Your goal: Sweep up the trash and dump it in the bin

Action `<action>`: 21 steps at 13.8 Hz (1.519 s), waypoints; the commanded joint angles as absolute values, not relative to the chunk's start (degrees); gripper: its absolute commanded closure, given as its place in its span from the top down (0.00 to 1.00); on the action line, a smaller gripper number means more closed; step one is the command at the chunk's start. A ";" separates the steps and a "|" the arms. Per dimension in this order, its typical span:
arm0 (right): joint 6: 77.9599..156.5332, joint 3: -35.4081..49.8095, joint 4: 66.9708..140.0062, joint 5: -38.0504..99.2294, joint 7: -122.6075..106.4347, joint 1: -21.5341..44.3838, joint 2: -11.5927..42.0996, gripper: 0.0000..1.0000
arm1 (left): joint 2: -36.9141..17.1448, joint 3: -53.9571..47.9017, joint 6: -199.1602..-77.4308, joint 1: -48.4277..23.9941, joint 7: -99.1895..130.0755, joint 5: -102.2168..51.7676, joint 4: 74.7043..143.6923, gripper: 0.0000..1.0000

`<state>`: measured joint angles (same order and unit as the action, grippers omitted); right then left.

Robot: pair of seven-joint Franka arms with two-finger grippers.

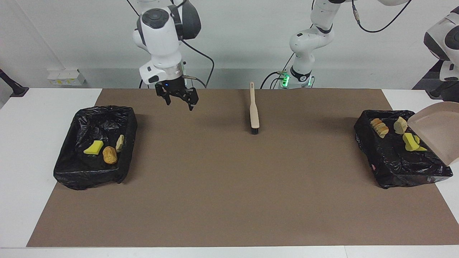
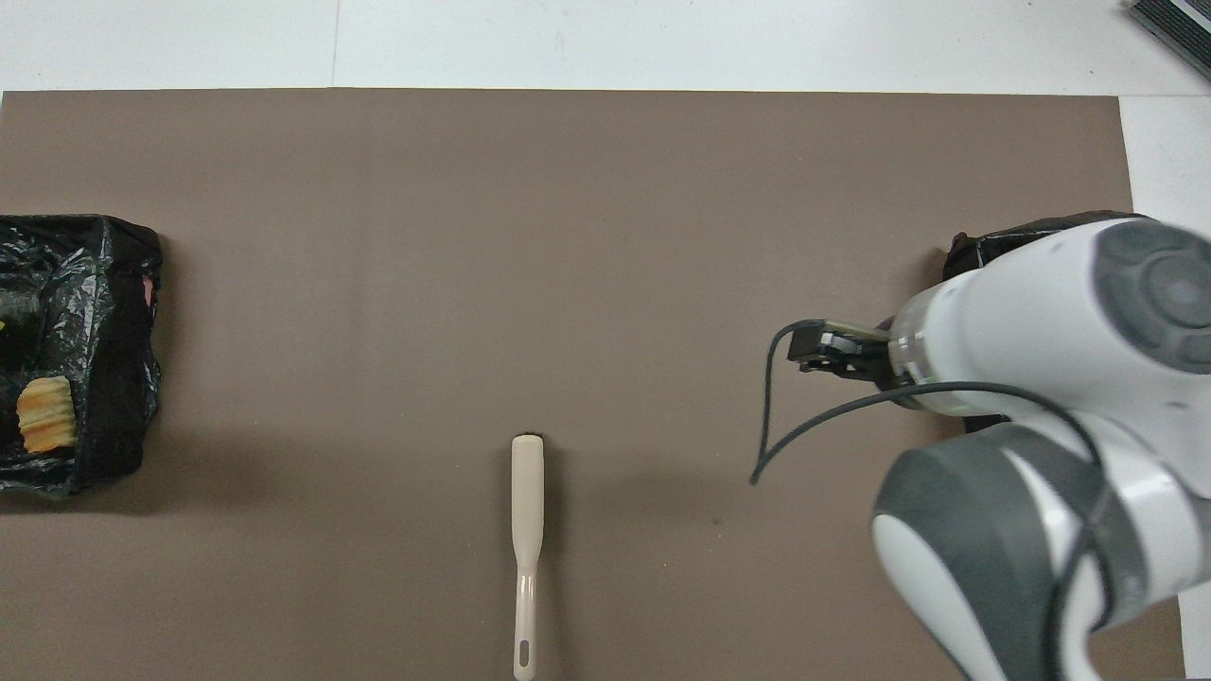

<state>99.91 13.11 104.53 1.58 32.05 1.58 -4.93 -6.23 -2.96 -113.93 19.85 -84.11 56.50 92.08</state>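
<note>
Over the bin (image 1: 401, 157) at the left arm's end we tip the dustpan (image 1: 439, 130), its gripper unseen, trash (image 1: 410, 141) dumped; right gripper (image 1: 177, 98) moves, jaws apart.

Two black-lined bins (image 1: 94, 145) (image 1: 400, 150), seven trash scraps (image 1: 109, 154), one brush (image 1: 254, 107), one dustpan (image 1: 439, 130), two arms.
</note>
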 commanded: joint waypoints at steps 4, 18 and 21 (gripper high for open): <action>85.80 14.15 90.45 -1.57 21.37 -4.92 -1.76 1.00 | -5.54 -2.81 -106.97 18.46 -85.17 52.06 85.61 0.00; 86.04 14.15 89.74 0.09 18.46 -7.56 -1.41 1.00 | 5.72 -3.69 -88.58 -1.81 -13.25 8.02 99.84 0.00; 86.04 14.06 89.47 -0.53 18.54 -6.51 -1.14 1.00 | 4.84 -3.69 -98.40 -11.39 3.63 2.74 104.66 0.00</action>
<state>86.41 13.59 90.81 -1.08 20.15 -6.30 -1.86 3.60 -5.06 -92.06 -6.14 -5.01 5.18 100.12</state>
